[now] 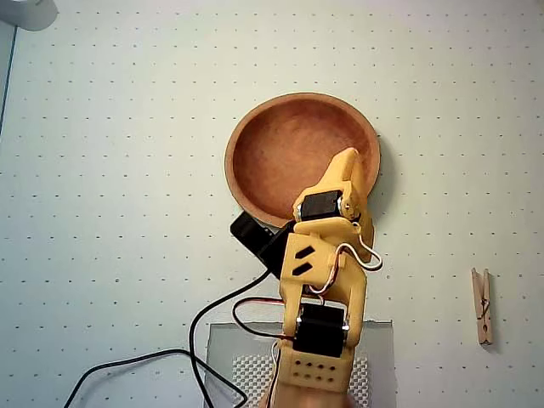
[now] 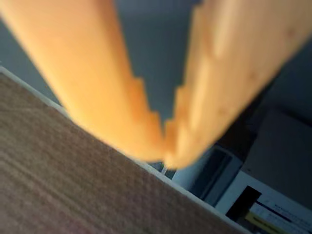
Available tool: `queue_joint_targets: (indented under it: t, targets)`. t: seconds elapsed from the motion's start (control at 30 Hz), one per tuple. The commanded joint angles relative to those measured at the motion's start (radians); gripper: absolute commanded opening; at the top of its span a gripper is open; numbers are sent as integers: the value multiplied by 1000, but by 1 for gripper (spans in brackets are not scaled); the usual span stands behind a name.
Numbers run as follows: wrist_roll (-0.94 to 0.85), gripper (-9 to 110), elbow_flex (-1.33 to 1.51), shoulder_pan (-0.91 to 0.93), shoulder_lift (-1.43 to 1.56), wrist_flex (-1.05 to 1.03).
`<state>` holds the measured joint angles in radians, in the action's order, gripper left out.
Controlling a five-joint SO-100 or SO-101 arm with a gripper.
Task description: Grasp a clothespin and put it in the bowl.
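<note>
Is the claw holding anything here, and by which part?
Nothing is held: the claw is shut empty, and the light-wood spring clothespin lies untouched on the table.

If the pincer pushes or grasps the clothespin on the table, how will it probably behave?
The clothespin looks like small, thin wood, so it is probably light and stiff. It lies flat on the table, so a push would likely make it slide or turn, not roll. Squeezing its long sides may open its spring.

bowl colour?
Reddish-brown wood, lighter tan rim; the bowl shows best in the overhead view.
</note>
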<state>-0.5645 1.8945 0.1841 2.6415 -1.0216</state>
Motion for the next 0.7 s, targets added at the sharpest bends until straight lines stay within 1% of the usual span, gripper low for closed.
queue_joint_targets:
  t: [0.0, 0.13, 0.47, 0.57, 0.67]
  targets:
    - [-167, -3, -219, -3, -202, -107]
    - [-399, -3, -348, -18, -410, -299]
    - [-719, -3, -508, 8, -707, -712]
    - [-787, -3, -500, 11, -758, -775]
    - [-811, -3, -491, 37, -792, -769]
